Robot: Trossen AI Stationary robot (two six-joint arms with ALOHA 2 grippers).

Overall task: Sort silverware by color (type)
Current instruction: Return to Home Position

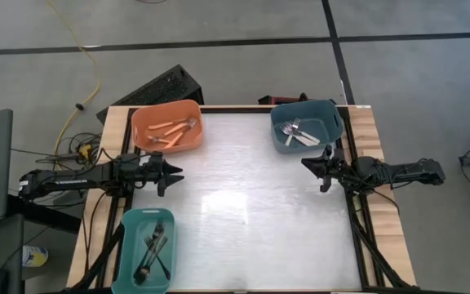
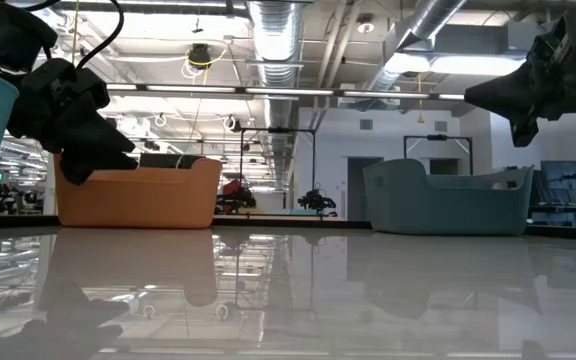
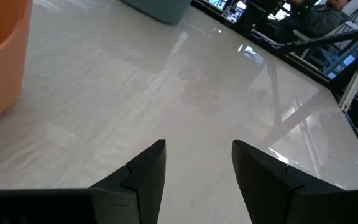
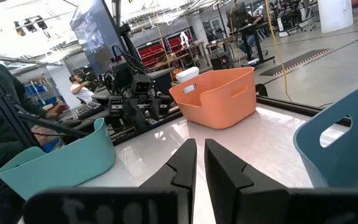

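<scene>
Forks (image 1: 155, 251) lie inside three bins (image 1: 166, 104) atop table (image 1: 251, 220).

on my screen the rounded orange plastic bin (image 1: 166, 125) carries forks with orange handles and silver tines (image 1: 174, 128). the slate-blue plastic bin (image 1: 304, 122) has pale silver-and-white forks (image 1: 298, 133). the teal-green plastic bin (image 1: 129, 245) has all-black forks (image 1: 152, 249). i see a plain glossy white tabletop (image 1: 251, 212) with pale wood edges (image 1: 113, 131). the left gripper (image 1: 175, 172) and the right gripper (image 1: 306, 163) are both black. a yellow cable (image 1: 96, 73) crosses the grey floor (image 1: 414, 90).
</scene>
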